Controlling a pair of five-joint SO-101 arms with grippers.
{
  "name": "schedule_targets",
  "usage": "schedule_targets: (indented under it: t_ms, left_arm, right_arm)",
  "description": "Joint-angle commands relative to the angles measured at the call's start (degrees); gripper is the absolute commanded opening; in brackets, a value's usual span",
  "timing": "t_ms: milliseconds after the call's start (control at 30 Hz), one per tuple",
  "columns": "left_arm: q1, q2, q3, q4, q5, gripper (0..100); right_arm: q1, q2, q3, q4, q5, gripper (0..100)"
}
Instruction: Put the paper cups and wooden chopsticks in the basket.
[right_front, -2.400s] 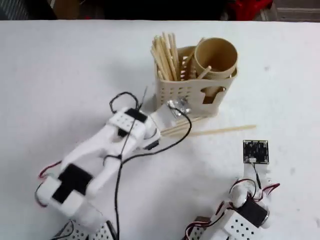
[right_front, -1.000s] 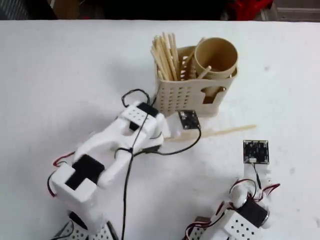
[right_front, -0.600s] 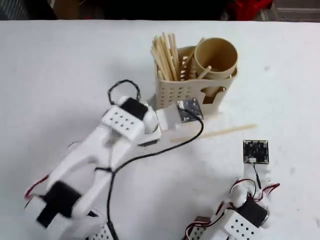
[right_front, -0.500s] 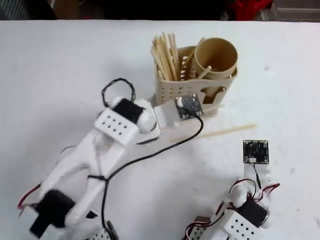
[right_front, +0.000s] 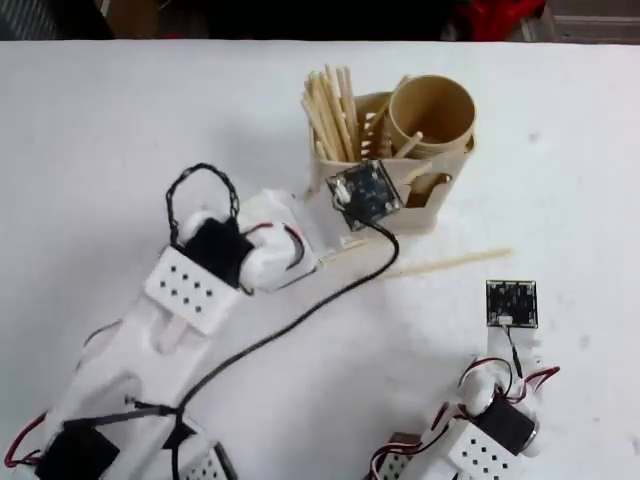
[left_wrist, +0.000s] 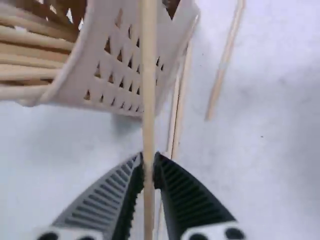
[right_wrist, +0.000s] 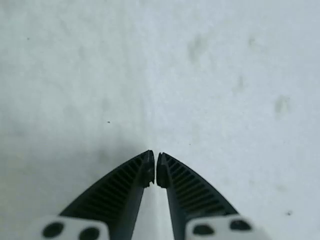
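A white perforated basket (right_front: 440, 195) stands at the back of the table with a bundle of wooden chopsticks (right_front: 330, 115) and a tan paper cup (right_front: 432, 112) inside. My left gripper (left_wrist: 148, 165) is shut on one chopstick (left_wrist: 148, 90), which points up across the basket wall (left_wrist: 115, 65). In the high view this arm's wrist (right_front: 360, 192) hangs just in front of the basket. Two chopsticks (left_wrist: 177, 115) lie at the basket's foot, and another loose chopstick (right_front: 450, 263) lies to its right. My right gripper (right_wrist: 154, 167) is shut over bare table.
The right arm (right_front: 500, 420) sits at the near right corner, its wrist board (right_front: 511, 303) just below the loose chopstick. The left arm's body (right_front: 190, 290) and black cable (right_front: 300, 320) cross the table's near left part. The white table (right_front: 120, 130) stretches left of the basket.
The left arm has risen from the chopsticks on the table and swung its wrist up against the basket front, carrying one chopstick. The right arm has not moved.
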Motion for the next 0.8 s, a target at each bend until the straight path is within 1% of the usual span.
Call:
schedule_targets:
  t_ms: [0,67,233,367,567,667,767]
  left_arm:
    - [3.03,-2.68,1.76,-0.88,0.97,2]
    - [3.38,-2.86,3.34,-1.49,0.97,2]
    - [3.03,-3.03,6.33,-6.33,1.49,2]
    - [3.38,-3.12,6.24,-7.82,6.77,2]
    - [3.12,-3.12,6.24,-7.91,6.42,2]
    - [3.47,-3.12,7.03,-10.11,6.59,2]
    - [3.47,-3.03,10.81,-12.75,6.15,2]
  right_arm:
    - [0.48,-0.04,0.53,-0.57,0.0,2.4]
    - [0.48,-0.04,0.53,-0.57,0.0,2.4]
    - [0.48,-0.04,0.53,-0.57,0.0,2.4]
    - [0.48,-0.04,0.53,-0.57,0.0,2.4]
    - [0.48,-0.04,0.53,-0.57,0.0,2.4]
    - [0.48,-0.04,0.53,-0.57,0.0,2.4]
    - [0.48,-0.04,0.53,-0.57,0.0,2.4]
